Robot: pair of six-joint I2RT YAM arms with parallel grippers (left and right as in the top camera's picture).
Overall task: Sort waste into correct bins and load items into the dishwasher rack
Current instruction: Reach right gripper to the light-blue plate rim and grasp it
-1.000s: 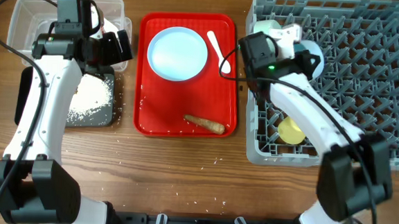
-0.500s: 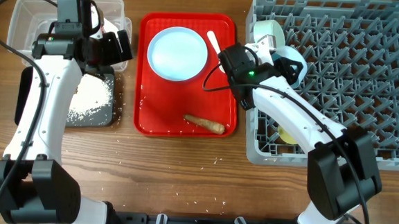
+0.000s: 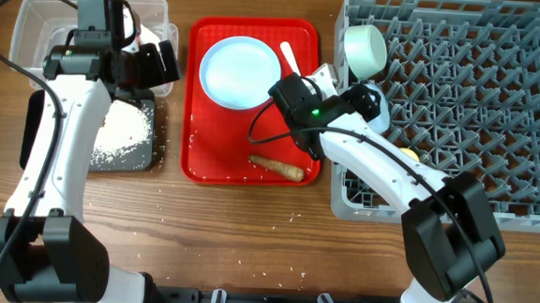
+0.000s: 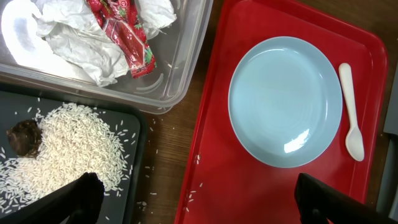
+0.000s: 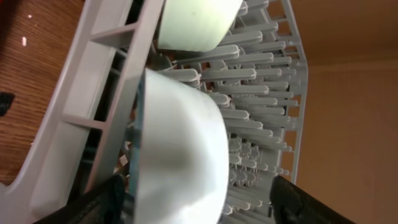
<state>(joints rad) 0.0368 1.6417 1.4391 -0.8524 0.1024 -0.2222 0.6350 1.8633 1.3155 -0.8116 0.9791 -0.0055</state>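
My right gripper (image 5: 199,205) is open at the dishwasher rack's (image 3: 461,107) left side. Its fingers straddle the light blue bowl (image 5: 180,149), which stands on edge among the pegs. The pale green bowl (image 3: 364,46) lies just behind, and the yellow cup (image 3: 411,155) peeks out under the arm. My left gripper (image 4: 205,199) hangs open and empty between the black tray (image 4: 134,174) and the red tray. The clear tub (image 4: 180,74) holds the wrapper (image 4: 124,34) and tissue (image 4: 74,37). Rice (image 4: 68,143) and a brown lump (image 4: 23,137) lie in the black tray.
The red serving tray (image 3: 204,157) sits between the bins and the rack, carrying the pale plate (image 3: 240,72), white spoon (image 3: 294,64) and carrot-like root (image 3: 277,167). Stray rice grains dot the wood beside the black tray. My right arm lies across the rack's left wall.
My right gripper has opened and let go of the light blue bowl in the rack, and the arm has drawn back left toward the red tray. The left arm has not moved.
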